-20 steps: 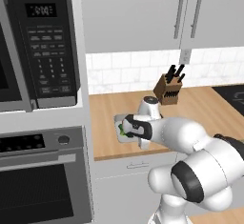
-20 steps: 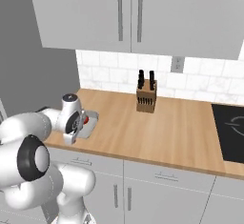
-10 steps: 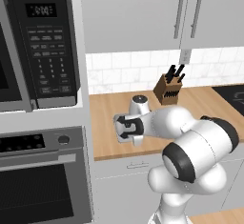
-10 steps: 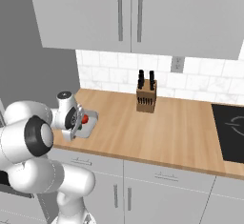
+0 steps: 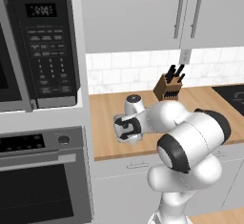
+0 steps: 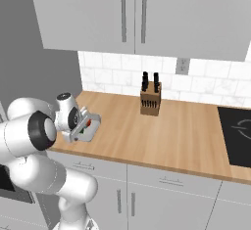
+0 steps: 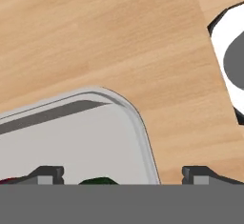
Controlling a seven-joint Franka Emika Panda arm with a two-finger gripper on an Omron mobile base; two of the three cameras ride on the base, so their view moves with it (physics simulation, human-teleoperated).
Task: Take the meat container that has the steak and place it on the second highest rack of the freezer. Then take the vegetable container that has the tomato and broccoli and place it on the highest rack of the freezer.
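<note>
The jaws stand wide apart with nothing between them, the gripper (image 7: pixel 123 173) hovering low over the near left end of the wooden counter (image 7: pixel 109 32). One fingertip sits over the vegetable container (image 7: pixel 90 132), the other outside its rim at about three o'clock, so the rounded corner lies between them. The tray runs off toward nine o'clock. Broccoli (image 7: pixel 97 181) peeks dark green at six o'clock; the tomato (image 6: pixel 88 123) shows red beside the hand. The knife block (image 6: pixel 150 98) stands well apart.

Two base views look forward and down from behind-left and behind-right, sharing the light wooden worktop (image 5: pixel 109 123) (image 6: pixel 162 131). Hand view looks close down onto it (image 7: pixel 119 42).
</note>
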